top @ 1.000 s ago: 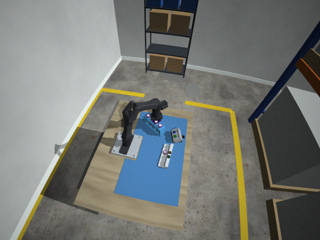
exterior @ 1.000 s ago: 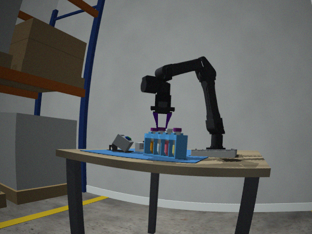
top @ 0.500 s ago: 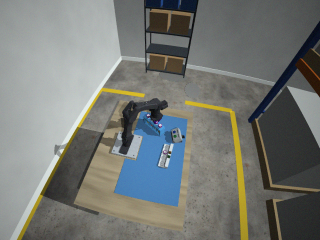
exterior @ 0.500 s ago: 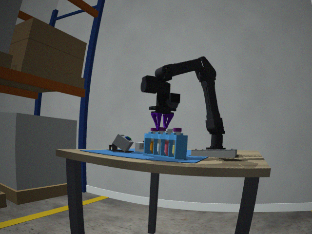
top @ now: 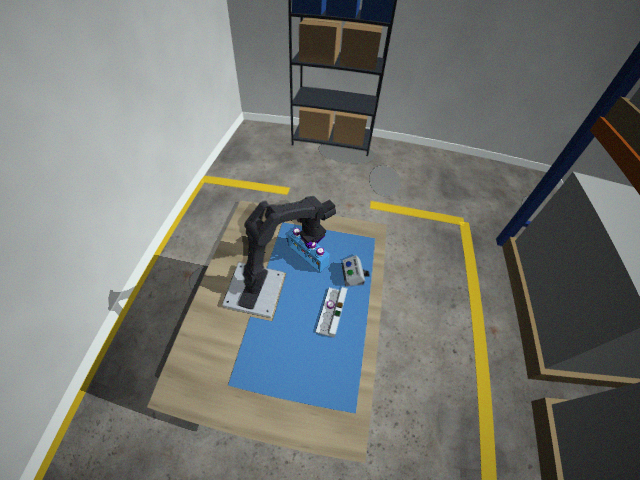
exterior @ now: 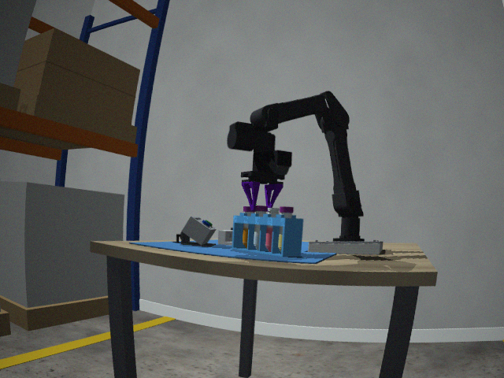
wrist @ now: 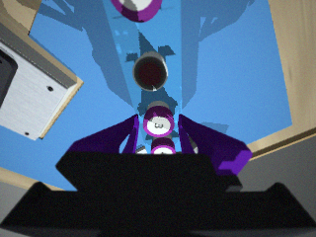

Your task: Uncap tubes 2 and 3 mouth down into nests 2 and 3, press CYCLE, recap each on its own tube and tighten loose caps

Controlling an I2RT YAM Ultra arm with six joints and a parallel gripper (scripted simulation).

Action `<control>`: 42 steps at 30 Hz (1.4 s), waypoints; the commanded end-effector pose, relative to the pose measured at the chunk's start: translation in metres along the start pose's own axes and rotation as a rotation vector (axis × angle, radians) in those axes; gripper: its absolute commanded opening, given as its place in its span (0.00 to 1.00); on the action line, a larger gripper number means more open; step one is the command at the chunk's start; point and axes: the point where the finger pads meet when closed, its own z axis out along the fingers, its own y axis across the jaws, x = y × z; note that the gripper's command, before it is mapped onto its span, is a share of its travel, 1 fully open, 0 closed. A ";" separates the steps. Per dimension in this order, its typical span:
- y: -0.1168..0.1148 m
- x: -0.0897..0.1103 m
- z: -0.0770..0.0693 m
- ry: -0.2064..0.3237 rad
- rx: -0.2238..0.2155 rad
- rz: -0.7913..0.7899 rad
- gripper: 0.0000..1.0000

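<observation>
The blue decapping station (top: 311,259) (exterior: 294,235) (wrist: 170,35) stands on the blue mat. My gripper (top: 310,241) (exterior: 262,205) (wrist: 158,118) points straight down over tube 3. Its purple fingers stand open on either side of cap 3 (wrist: 158,124) (exterior: 260,209), with a narrow gap on each side. Cap 3 sits on its tube. Tube 2 (wrist: 150,73) (exterior: 273,211) stands uncapped, its dark mouth open. Cap 4 (wrist: 163,147) (top: 320,251) and cap 1 (wrist: 136,7) (top: 296,232) sit on their tubes. A purple cap (top: 329,304) lies in the cap tray (top: 324,324), in the second nest.
The key desk (top: 353,270) (exterior: 198,230) with the blue and green keys stands to the right of the station. The arm's grey base plate (top: 266,294) (wrist: 30,99) lies on the wooden table (top: 206,372). Shelves and crates stand around the marked floor area.
</observation>
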 end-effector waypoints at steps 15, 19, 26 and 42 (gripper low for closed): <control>-0.002 0.000 -0.009 -0.007 0.010 0.886 0.49; -0.002 0.000 -0.010 -0.009 0.009 1.069 0.49; -0.002 -0.001 -0.011 -0.010 0.008 1.319 0.49; -0.002 -0.001 -0.012 -0.011 0.007 1.576 0.00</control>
